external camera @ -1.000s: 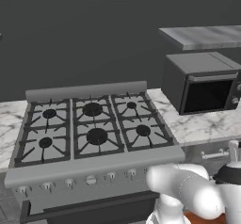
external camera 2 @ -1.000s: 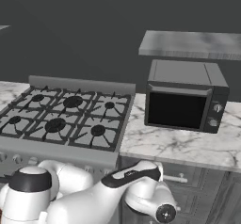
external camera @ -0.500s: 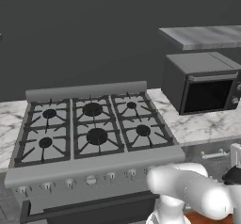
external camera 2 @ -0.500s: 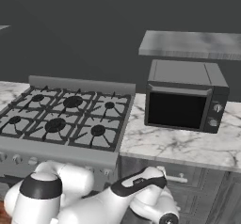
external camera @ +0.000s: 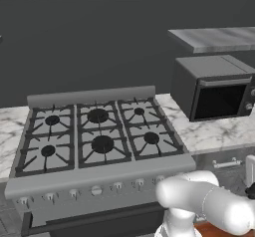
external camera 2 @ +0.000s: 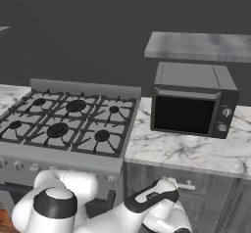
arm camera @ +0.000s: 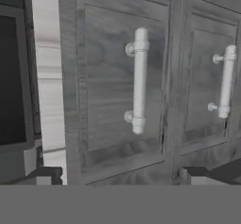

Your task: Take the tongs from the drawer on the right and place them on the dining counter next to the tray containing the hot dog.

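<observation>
The end effector (arm camera: 117, 175) stands wide, holding nothing, its two dark fingertips spread low on either side of a closed grey drawer front (arm camera: 124, 84) just ahead of it. A pale bar handle (arm camera: 140, 79) sits on that front, its long axis running up and down in the wrist view, roughly midway between the fingertips. A second handle (arm camera: 226, 81) lies further right. The tongs presumably lie inside a shut drawer, though which front covers them is hard to tell. The marble counter (external camera 2: 196, 149) above carries a microwave (external camera 2: 192, 100) beside the stove (external camera: 97, 136).
</observation>
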{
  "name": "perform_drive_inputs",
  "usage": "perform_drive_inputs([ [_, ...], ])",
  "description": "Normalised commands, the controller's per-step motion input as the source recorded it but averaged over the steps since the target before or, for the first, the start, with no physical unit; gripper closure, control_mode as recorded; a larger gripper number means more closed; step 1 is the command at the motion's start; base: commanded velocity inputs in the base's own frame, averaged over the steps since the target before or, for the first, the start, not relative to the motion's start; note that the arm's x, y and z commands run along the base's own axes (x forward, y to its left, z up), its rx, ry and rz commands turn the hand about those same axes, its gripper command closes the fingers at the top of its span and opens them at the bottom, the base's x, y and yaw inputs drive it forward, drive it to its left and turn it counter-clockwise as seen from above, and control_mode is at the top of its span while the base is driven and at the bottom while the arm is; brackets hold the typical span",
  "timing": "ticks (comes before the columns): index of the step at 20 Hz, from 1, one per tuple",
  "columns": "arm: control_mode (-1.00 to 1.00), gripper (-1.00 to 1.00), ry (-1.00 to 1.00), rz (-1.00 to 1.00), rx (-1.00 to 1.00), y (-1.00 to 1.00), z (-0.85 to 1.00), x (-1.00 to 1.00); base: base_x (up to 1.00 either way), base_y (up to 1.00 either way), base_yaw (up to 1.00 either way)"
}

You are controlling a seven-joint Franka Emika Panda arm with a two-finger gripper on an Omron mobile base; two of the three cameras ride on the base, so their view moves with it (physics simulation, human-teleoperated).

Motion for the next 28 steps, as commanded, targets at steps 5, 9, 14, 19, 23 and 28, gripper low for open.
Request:
perform_drive_inputs([
  [5,-1.00,-1.00,0.00,0.00,0.01,-0.12,-0.20,0.07,0.00,0.00,0.00],
  [9,-1.00,-1.00,0.00,-0.01,0.02,-0.14,-0.15,0.15,0.00,0.00,0.00],
  [14,-1.00,-1.00,0.00,-0.01,0.03,-0.13,-0.14,0.22,0.00,0.00,0.00],
  [19,-1.00,-1.00,0.00,-0.03,0.05,-0.11,-0.16,0.25,0.00,0.00,0.00],
  [23,-1.00,-1.00,0.00,-0.03,0.04,-0.11,-0.25,0.29,0.00,0.00,0.00],
  [28,-1.00,-1.00,0.00,-0.03,0.02,-0.07,-0.32,0.32,0.00,0.00,0.00],
])
